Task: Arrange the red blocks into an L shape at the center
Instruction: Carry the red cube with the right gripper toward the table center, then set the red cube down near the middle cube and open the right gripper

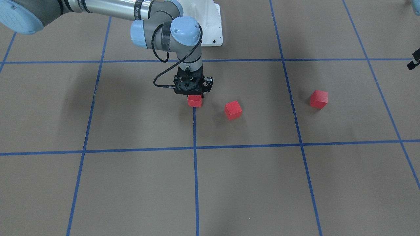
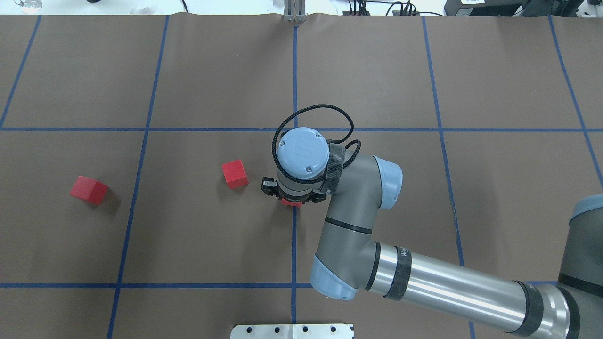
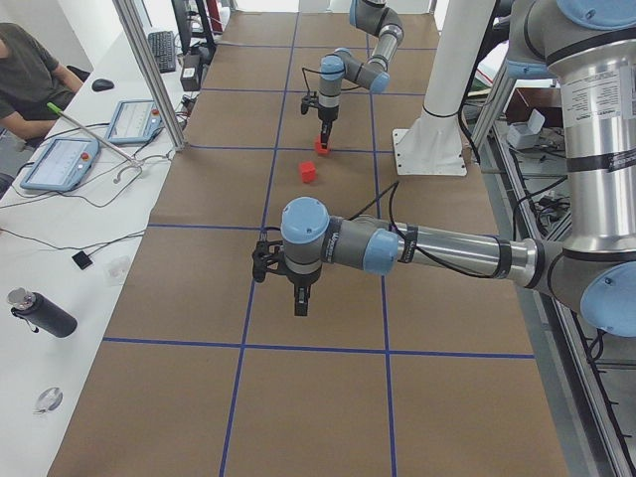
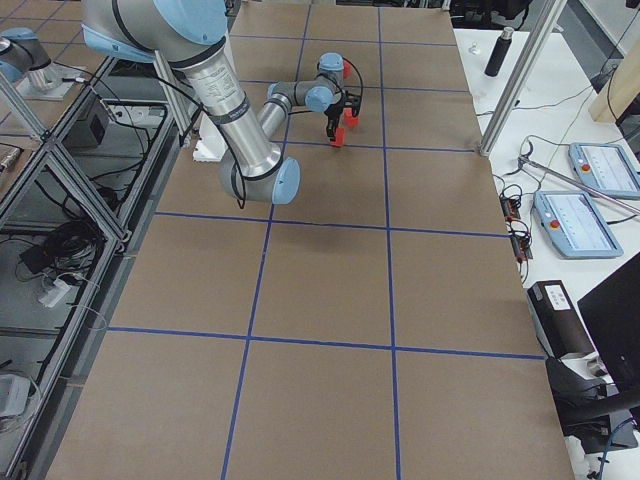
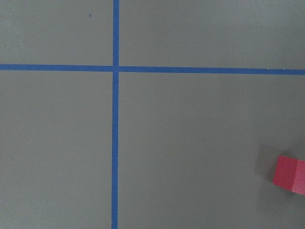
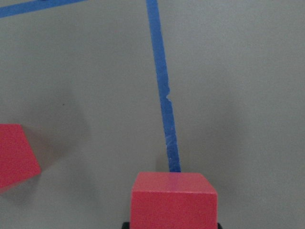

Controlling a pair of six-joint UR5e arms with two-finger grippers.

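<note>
Three red blocks lie on the brown gridded table. My right gripper (image 1: 194,97) points straight down and is shut on one red block (image 1: 194,101) over the central blue line, at or just above the surface; this block fills the bottom of the right wrist view (image 6: 174,198). A second red block (image 1: 233,109) sits apart beside it (image 2: 234,173). The third red block (image 1: 319,99) lies further out on my left side (image 2: 89,189) and shows at the edge of the left wrist view (image 5: 289,174). My left gripper (image 3: 301,303) hangs over the table; I cannot tell whether it is open or shut.
Blue tape lines (image 2: 295,94) divide the table into large squares. The white robot base plate (image 1: 213,29) stands at my edge of the table. A side bench with tablets (image 3: 60,159), a bottle (image 3: 40,313) and a seated operator runs along the far side.
</note>
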